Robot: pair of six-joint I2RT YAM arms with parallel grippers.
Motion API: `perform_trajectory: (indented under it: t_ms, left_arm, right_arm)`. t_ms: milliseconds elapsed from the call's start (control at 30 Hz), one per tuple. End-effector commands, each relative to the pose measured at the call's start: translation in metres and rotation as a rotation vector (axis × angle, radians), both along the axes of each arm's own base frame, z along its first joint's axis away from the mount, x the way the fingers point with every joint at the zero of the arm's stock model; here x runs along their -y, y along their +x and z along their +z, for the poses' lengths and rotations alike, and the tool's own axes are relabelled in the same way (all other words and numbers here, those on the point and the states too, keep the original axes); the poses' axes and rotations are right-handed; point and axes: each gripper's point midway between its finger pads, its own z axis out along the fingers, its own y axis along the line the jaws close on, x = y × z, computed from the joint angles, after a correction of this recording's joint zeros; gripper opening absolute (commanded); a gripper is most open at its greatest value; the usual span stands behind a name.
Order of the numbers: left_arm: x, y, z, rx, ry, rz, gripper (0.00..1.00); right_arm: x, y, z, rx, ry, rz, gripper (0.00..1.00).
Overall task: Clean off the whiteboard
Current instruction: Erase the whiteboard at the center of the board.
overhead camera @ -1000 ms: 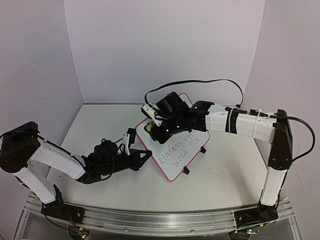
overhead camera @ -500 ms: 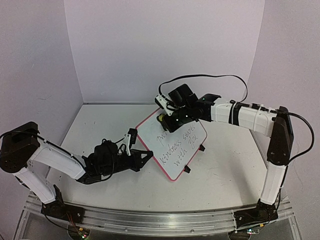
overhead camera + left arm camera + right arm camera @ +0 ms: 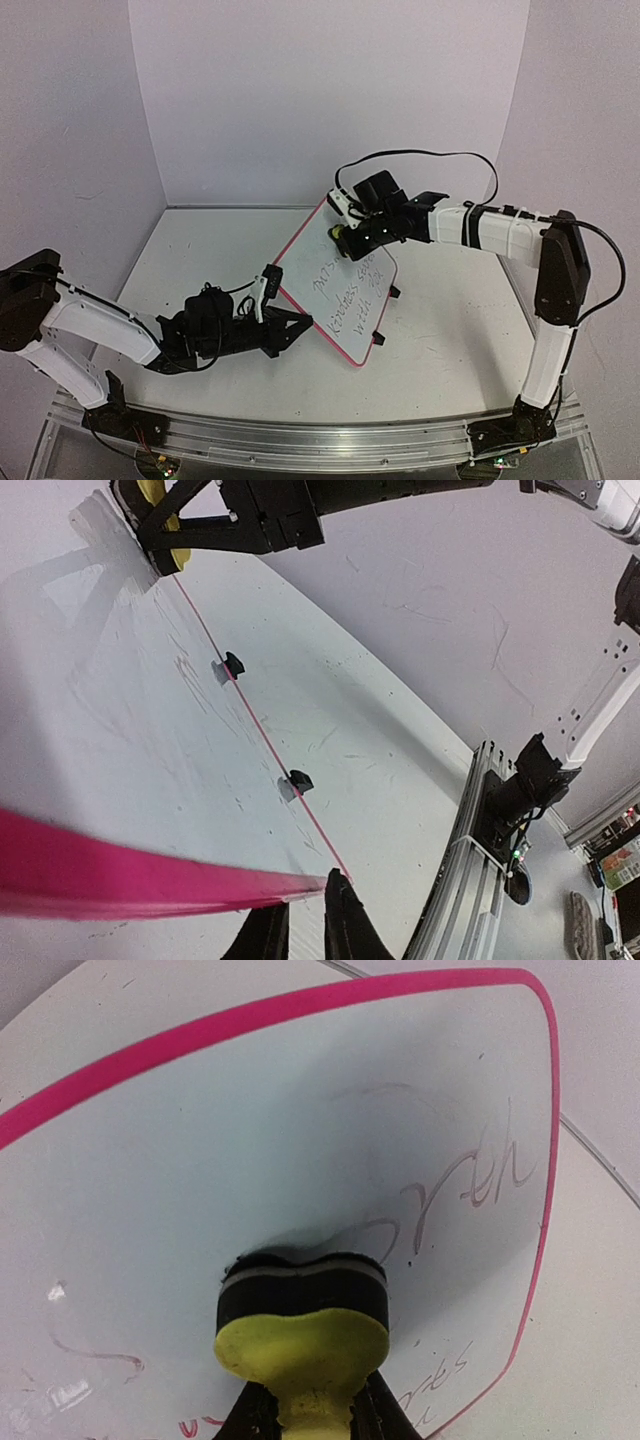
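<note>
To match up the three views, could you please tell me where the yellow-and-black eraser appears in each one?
Top external: the eraser is just above centre, on the far end of the whiteboard.
Left wrist: top-left corner.
Right wrist: bottom centre, against the board.
Shared landmark: the board's pink frame, visible in all three.
</note>
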Motion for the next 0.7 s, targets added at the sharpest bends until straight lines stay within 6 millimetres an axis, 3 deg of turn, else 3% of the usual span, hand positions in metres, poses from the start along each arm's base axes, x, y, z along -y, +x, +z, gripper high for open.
perform_trajectory:
  t_ms: [0, 167, 400, 533, 667]
  left_arm:
    - [-0.007, -0.005, 0.024, 0.063, -0.047, 0.032, 0.21]
    - [-0.019, 0.005, 0.018, 0.045, -0.042, 0.112, 0.43]
    - [-0.021, 0.015, 0.014, 0.021, -0.043, 0.179, 0.61]
    - [-0.029, 0.025, 0.017, 0.02, -0.054, 0.253, 0.63]
    - [-0.022, 0.027, 0.03, 0.051, -0.067, 0.247, 0.62]
  right_arm:
    - [-0.002, -0.013, 0.018, 0.018, 0.088, 0.023, 0.0]
    - [0.008, -0.024, 0.034, 0.039, 0.114, 0.017, 0.0]
    - [0.018, -0.034, 0.053, 0.061, 0.15, 0.004, 0.0]
    - [0.02, -0.039, 0.061, 0.074, 0.164, 0.002, 0.0]
    - [0.019, -0.045, 0.061, 0.085, 0.153, 0.0, 0.0]
